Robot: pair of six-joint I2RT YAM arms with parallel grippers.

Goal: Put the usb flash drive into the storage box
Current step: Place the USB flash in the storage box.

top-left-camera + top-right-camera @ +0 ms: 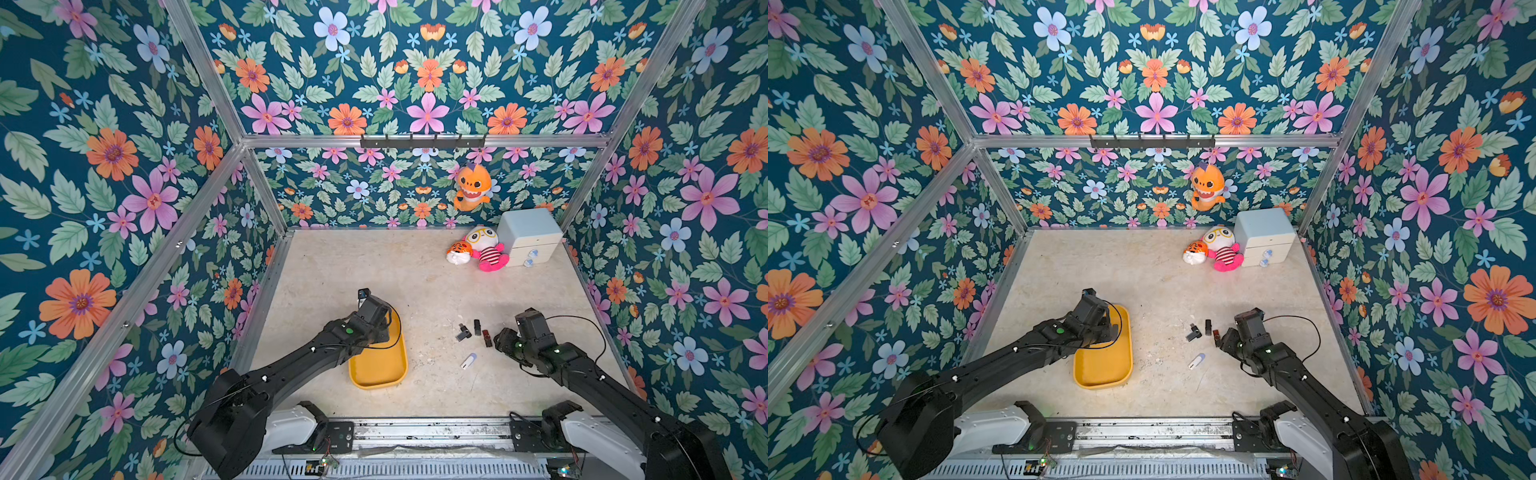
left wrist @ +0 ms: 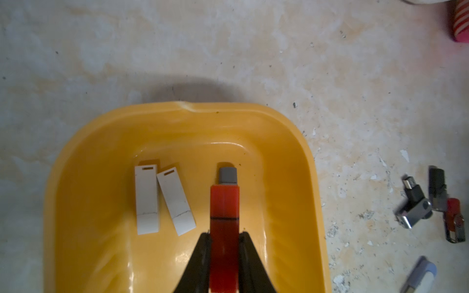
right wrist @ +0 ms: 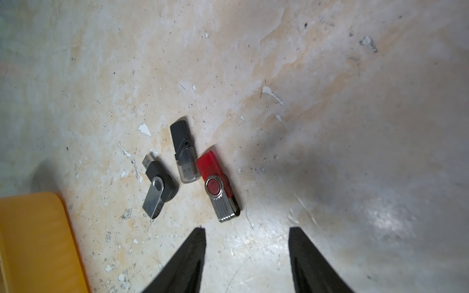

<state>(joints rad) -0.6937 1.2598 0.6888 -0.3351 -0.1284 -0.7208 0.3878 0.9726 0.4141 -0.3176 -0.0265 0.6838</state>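
1. The left gripper [image 2: 224,235] is clamped on the tail of a red flash drive [image 2: 224,203] with a grey plug end. It holds the drive low inside the rim of the yellow storage box [image 2: 228,107], toward the box's far end. Whether the drive touches the box floor cannot be told.
2. Two white flash drives [image 2: 146,200] [image 2: 175,200] lie flat in the storage box, side by side, just beside the held drive and apart from it.
3. The step in hand appears to be the release. The next move calls for the jaws to part, then a straight lift clear of the storage box without stirring the white drives.
4. On the table [image 1: 374,270], to the right of the storage box and near it, a white drive with a lavender cap [image 1: 468,360] lies alone.
5. Further right of the storage box sit three drives close together: a black swivel drive [image 3: 160,185], a black drive with a clear cap [image 3: 184,152], and a red swivel drive [image 3: 215,182]. The last two look to be touching.
6. The right gripper [image 3: 246,229] hovers beyond this cluster from the storage box, with its jaws apart and nothing between them. It is nearest the red swivel drive, probably its next pick. Taking that drive would call for straddling its narrow sides without nudging the neighbour.
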